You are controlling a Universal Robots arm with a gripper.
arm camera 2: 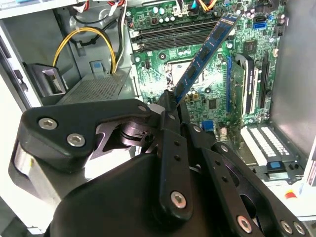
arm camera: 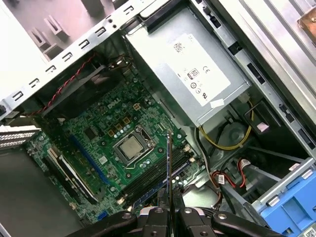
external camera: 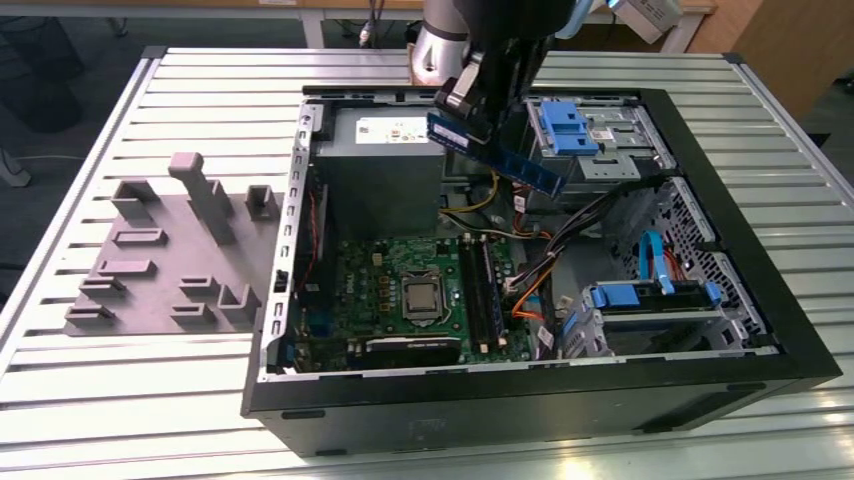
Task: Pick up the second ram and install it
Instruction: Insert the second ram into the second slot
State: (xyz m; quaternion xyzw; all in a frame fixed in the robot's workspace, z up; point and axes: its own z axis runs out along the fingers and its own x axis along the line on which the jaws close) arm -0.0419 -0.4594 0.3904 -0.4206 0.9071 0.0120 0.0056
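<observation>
Your gripper [external camera: 470, 118] grips the second ram [external camera: 527, 170] near its middle, holding it above the open case [external camera: 534, 400] at twelve o'clock from the memory slots [external camera: 479, 288] in the exterior view. It hangs tilted, probably to line its edge with a slot.

- I see my arm [external camera: 435, 45] as a rounded silver-grey casing that joins a black housing.
- My claw [arm camera 2: 170, 98] is matte black, built from flat linkage bars with rounded ends.
- Silver screws [arm camera 2: 178, 199] mark the bars' pivots.
</observation>
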